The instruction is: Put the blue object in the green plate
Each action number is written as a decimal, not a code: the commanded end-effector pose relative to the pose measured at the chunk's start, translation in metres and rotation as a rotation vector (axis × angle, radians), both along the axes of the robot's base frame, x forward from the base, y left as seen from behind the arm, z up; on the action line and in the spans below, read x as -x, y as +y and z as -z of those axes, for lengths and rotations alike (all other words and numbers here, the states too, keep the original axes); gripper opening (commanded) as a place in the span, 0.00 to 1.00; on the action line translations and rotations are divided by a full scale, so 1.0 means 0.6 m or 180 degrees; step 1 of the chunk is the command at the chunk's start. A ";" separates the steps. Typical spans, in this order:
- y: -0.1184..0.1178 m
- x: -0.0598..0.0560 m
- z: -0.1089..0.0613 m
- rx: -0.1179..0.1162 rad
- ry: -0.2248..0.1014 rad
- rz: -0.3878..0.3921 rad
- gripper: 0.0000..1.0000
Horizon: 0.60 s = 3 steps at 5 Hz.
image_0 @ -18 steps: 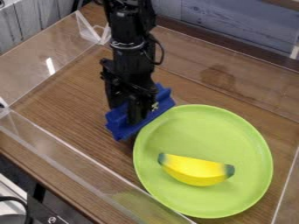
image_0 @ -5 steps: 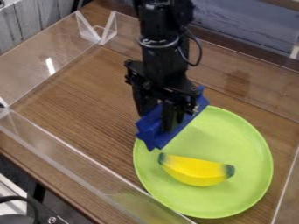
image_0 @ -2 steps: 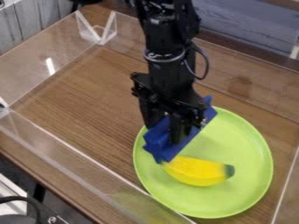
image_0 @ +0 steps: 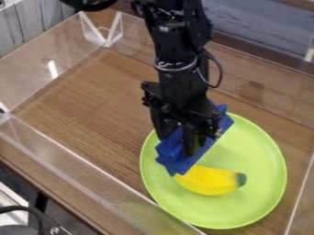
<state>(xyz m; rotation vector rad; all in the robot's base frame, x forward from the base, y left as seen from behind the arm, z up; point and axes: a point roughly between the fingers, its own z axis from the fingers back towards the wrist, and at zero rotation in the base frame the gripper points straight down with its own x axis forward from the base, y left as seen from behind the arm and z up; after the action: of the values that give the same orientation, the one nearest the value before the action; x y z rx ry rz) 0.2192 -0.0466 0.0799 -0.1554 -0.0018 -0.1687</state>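
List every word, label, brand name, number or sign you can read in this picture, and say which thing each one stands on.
None: no readable text shows anywhere.
The blue object, the green plate, the yellow banana-shaped piece and the gripper carry no visible lettering.
The wooden table and its clear walls show no label or sign.
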 end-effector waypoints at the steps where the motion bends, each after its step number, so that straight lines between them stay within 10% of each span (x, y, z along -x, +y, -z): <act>1: -0.001 -0.009 -0.008 0.0063 -0.0108 0.0033 1.00; 3: -0.007 -0.007 -0.003 0.0098 -0.0093 0.0071 1.00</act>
<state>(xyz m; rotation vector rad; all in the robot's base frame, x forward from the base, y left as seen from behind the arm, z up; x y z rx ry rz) 0.2198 -0.0498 0.0766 -0.1822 -0.0069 -0.1845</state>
